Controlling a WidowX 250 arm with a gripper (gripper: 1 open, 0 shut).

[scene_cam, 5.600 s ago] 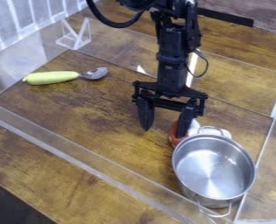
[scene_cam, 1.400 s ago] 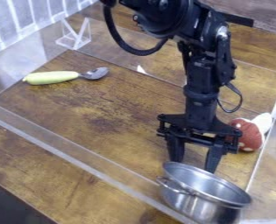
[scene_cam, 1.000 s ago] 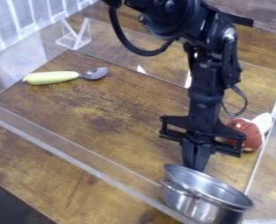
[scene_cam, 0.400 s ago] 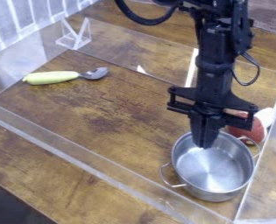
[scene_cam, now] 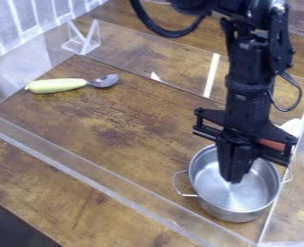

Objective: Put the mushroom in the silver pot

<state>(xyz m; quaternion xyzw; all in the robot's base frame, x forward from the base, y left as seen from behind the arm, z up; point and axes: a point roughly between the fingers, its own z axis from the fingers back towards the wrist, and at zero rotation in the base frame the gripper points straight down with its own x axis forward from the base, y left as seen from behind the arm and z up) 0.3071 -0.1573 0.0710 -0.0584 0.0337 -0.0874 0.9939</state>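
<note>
views: just the one camera on this moment, so no second view shares any part of the scene
position: raised, off the near-left corner of the wooden table (scene_cam: 102, 116), outside the clear plastic barrier (scene_cam: 77, 164)
facing: down and across toward the far right
range: close in; the arm (scene_cam: 251, 58) is cut off at the top edge
frame limits: silver pot (scene_cam: 238, 183) sits bottom right; yellow-green vegetable (scene_cam: 55, 86) and spoon (scene_cam: 105, 81) upper left

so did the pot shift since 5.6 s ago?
Cannot tell much: the pot sits about where it did, near the table's front right corner.
</note>
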